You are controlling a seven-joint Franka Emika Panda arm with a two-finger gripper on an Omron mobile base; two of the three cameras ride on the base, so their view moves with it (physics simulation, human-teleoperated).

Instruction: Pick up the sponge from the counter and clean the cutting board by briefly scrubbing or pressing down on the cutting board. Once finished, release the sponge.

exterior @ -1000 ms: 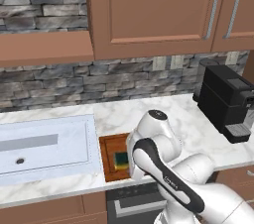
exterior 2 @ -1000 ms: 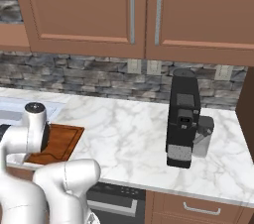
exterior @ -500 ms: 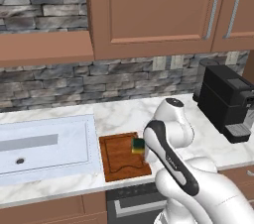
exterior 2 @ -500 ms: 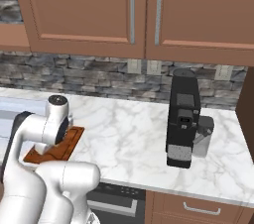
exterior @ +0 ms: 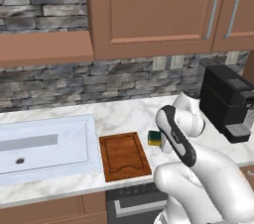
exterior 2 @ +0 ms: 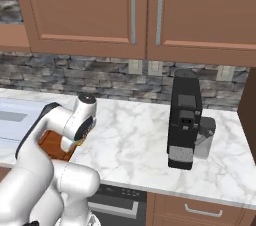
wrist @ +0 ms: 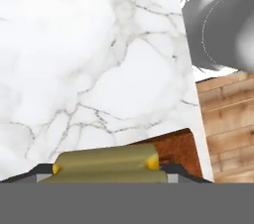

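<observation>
I have the sponge (exterior: pixel 155 138) off the cutting board (exterior: pixel 124 156) now. A second ago it sat on the board's middle under my hand; half a second ago it was at the board's far right corner; at this moment it sits on or just above the counter (exterior: pixel 129 114), just beside the board's right edge near that far corner. My arm has swung right with it, and the board's whole reddish-brown face is uncovered in the left base view.

In the hand view the sponge (wrist: pixel 106 164) lies across the bottom between my finger tips, yellow body showing, so I read the gripper (wrist: pixel 106 173) as closed on it at about the sponge's width. Past it I see marble and one corner of the board (wrist: pixel 178 148). From the right base view my wrist hangs over the board's right side (exterior 2: pixel 50 142), with the coffee machine (exterior 2: pixel 184 117) well apart near the counter's right end. The sink basin (exterior: pixel 44 143) lies left of the board, touching nothing I hold.

My judgement: the scrubbing part looks finished, since the sponge has travelled across the board and left it. What remains is letting go. I cannot tell whether the sponge touches the marble yet, so I would lower a little before opening, so it does not tip back onto the board.
</observation>
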